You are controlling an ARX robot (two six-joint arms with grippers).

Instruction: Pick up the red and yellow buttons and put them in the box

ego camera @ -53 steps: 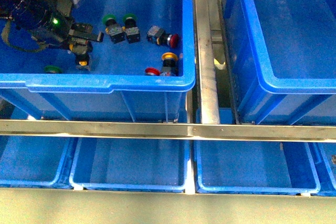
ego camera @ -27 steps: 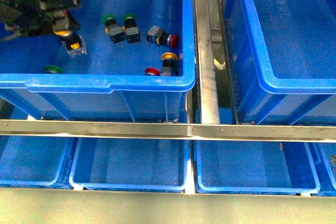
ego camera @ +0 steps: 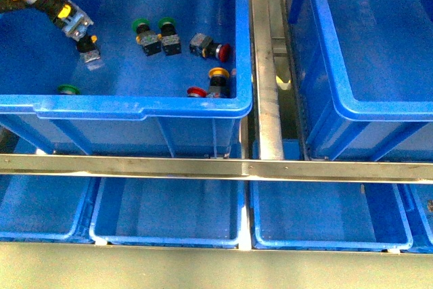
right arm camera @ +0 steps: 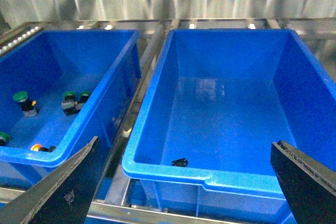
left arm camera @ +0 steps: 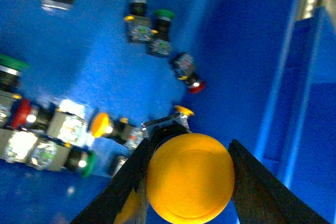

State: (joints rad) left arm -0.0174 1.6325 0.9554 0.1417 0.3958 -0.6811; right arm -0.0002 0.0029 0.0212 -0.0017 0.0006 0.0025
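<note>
Left gripper [left arm camera: 195, 141] clamped on 1 yellow button [left arm camera: 190, 178], held above the floor of the left crate [ego camera: 135, 107].
Below its fingers, red and green buttons [left arm camera: 137, 17] lie on that floor. The right gripper [right arm camera: 185, 142] hangs with its fingers wide apart and nothing between them. The box [right arm camera: 173, 174] sits below it, with 1 small black piece [right arm camera: 180, 162] inside.

Left end effector [left arm camera: 191, 148]: two flat black matte fingers [left arm camera: 257, 192] tapering toward the tips, yellow patch low on one. Right end effector [right arm camera: 185, 144]: dark grey-black wedge-shaped fingers [right arm camera: 58, 195], small pale mark on one.
</note>
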